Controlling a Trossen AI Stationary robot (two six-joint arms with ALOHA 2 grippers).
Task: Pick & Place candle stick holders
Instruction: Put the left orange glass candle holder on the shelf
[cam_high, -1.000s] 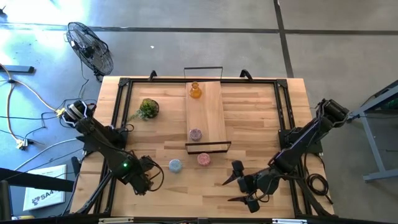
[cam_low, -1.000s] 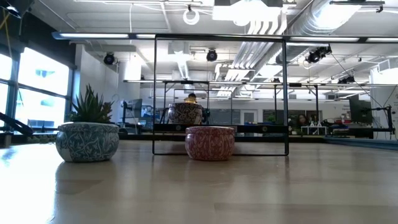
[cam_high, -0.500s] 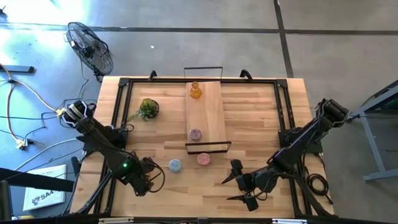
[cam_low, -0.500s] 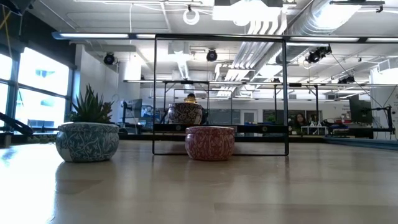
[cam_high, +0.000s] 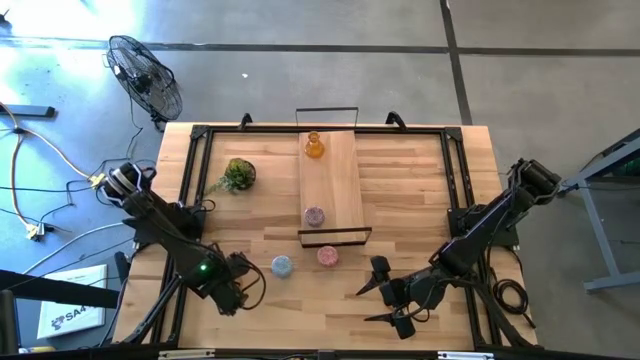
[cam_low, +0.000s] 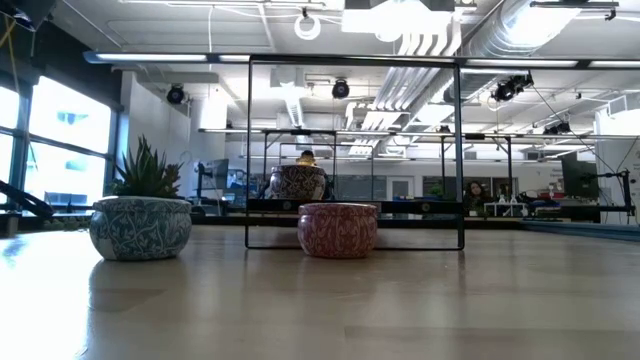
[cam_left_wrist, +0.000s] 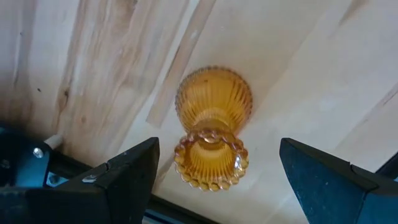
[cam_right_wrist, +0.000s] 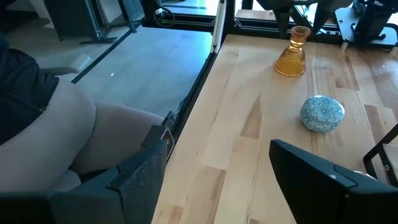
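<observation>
The amber holder stood upright on the table at its near left corner, directly beneath my left hand, whose fingers were spread wide and held nothing. I judged this the approach to a pick: next I had to descend and close around its neck. My right hand waited open and empty near the right front.

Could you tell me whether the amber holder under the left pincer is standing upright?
Upright: the amber holder stands on the table between the open left pincer fingers, untouched.
</observation>
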